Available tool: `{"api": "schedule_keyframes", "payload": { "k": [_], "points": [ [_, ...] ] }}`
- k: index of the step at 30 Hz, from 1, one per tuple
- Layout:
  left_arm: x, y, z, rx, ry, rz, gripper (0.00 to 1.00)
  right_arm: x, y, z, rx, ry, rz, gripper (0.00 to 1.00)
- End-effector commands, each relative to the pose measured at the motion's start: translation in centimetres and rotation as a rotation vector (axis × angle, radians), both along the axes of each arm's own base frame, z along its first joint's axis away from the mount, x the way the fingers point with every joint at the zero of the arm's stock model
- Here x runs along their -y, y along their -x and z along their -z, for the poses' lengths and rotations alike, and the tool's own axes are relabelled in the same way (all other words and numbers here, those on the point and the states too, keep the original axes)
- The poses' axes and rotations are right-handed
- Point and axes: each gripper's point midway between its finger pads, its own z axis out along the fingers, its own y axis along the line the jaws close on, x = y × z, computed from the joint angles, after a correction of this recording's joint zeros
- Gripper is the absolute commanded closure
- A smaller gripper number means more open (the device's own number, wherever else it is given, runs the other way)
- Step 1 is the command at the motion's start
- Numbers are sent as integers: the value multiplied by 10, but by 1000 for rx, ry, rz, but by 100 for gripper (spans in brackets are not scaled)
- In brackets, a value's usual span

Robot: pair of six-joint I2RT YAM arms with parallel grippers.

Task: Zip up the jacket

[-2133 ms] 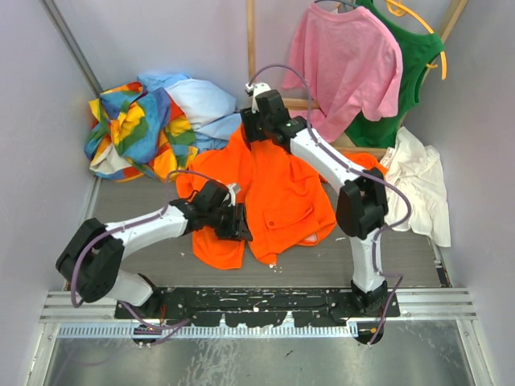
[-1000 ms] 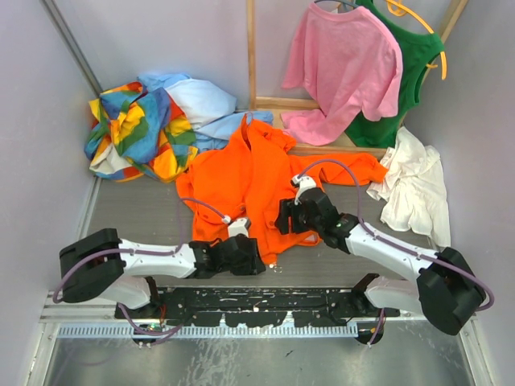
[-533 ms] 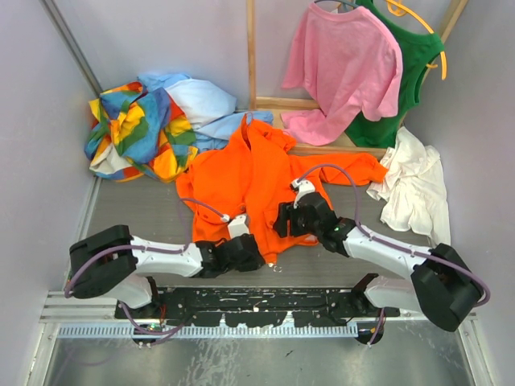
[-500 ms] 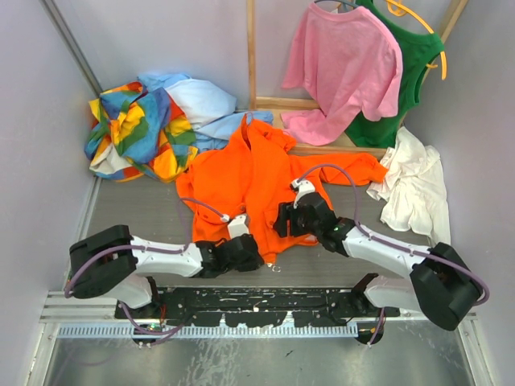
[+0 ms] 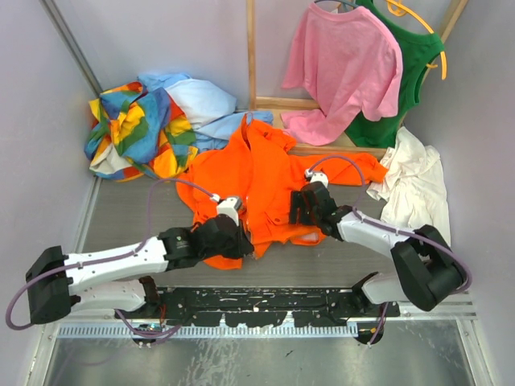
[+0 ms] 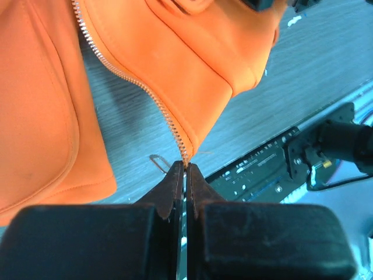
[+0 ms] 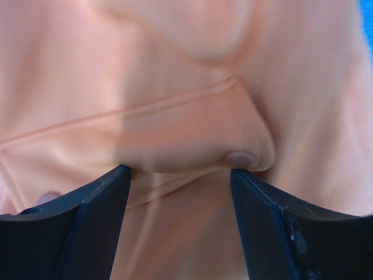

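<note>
— Orange jacket (image 5: pixel 265 181), spread on the table (image 5: pixel 121 225), front open: do we log any teeth joined?
— None; zipper (image 6: pixel 134 81) halves lie apart. Our left gripper (image 6: pixel 186 169) is pressed together, pinching the zipper's bottom end; right gripper (image 7: pixel 178 171) hangs spread over a pocket flap (image 7: pixel 192 128). All zipping remains, we judge.

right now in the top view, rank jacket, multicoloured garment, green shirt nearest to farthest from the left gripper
1. jacket, its zipper end pinched in the left gripper
2. multicoloured garment, back left
3. green shirt, hanging back right
</note>
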Motion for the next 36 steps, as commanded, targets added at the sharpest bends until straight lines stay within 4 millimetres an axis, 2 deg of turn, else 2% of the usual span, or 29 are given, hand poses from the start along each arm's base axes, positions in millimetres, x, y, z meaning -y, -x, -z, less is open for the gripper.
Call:
{"api": "schedule_keyframes", "payload": {
  "k": [1, 4, 7, 10, 16, 20, 24, 28, 30, 36],
  "points": [
    [-22, 22, 1, -91, -64, 176, 100, 23, -30, -14, 48, 56, 95, 25],
    [-21, 28, 12, -146, -72, 216, 100, 17, -34, -25, 66, 51, 49, 25],
    [-11, 32, 21, -189, -62, 258, 100, 3, -25, -41, 105, 39, -22, 26],
    [-6, 32, 29, -220, -80, 281, 100, -21, -4, -57, 126, 6, -142, 26],
    [-16, 16, 34, -200, -121, 258, 100, -48, 31, -85, 213, -79, -343, 25],
    [-15, 11, 48, -216, -161, 266, 100, -81, 60, -97, 258, -178, -560, 26],
    [-12, 6, 50, -198, -173, 284, 100, -112, 87, -98, 312, -255, -748, 28],
    [-8, 4, 43, -153, -164, 327, 100, -133, 102, -87, 343, -276, -886, 29],
    [-9, 1, 38, -120, -167, 347, 100, -137, 106, -76, 357, -261, -946, 29],
    [-8, 0, 23, -37, -155, 415, 100, -141, 112, -71, 479, -212, -1114, 25]
  ]
}}
